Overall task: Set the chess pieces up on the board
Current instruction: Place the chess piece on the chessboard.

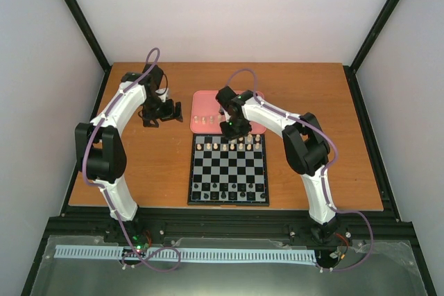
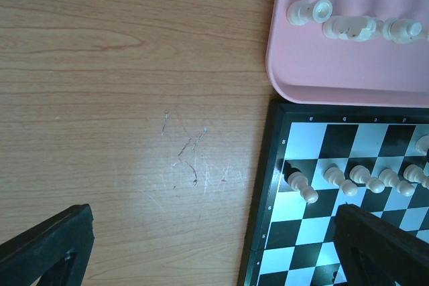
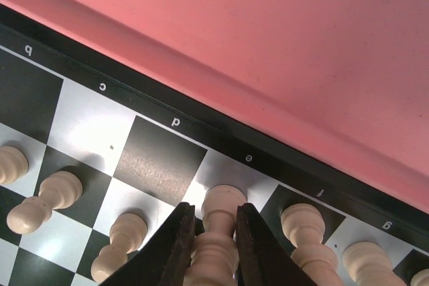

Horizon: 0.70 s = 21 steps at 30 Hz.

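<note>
The board [image 1: 229,203] lies mid-table, with a row of cream pawns [image 1: 229,146] near its far edge and a few cream pieces behind them at the right. My right gripper [image 3: 214,229] is shut on a tall cream chess piece [image 3: 223,202]. The piece's base is over the light e-file square of the back row [image 3: 231,165]; I cannot tell if it touches. From above, this gripper [image 1: 234,128] is at the board's far edge. My left gripper [image 1: 163,112] is open and empty over bare table left of the pink tray [image 1: 208,102]. Its fingers [image 2: 47,252] frame wood and the board's corner [image 2: 265,219].
Several cream pieces [image 2: 348,27] lie on their sides on the pink tray [image 2: 322,78] just beyond the board. Black pieces [image 1: 229,195] line the board's near rows. A cream bishop-like piece [image 3: 305,229] stands on the f-file square right beside the held piece.
</note>
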Motion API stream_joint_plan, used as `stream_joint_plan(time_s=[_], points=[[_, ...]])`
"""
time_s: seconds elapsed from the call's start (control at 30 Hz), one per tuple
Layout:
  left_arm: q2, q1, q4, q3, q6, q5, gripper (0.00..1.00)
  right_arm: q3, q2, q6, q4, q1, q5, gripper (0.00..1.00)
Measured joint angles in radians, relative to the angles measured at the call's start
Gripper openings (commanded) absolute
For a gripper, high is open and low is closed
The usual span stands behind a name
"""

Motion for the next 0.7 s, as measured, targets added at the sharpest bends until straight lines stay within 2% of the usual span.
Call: stream_joint_plan(time_s=[0.7], points=[[0.0,0.0,0.0,-0.001,0.0,0.0,1.0,0.011,0.005,-0.006,0.008,0.0,0.012,0.24]])
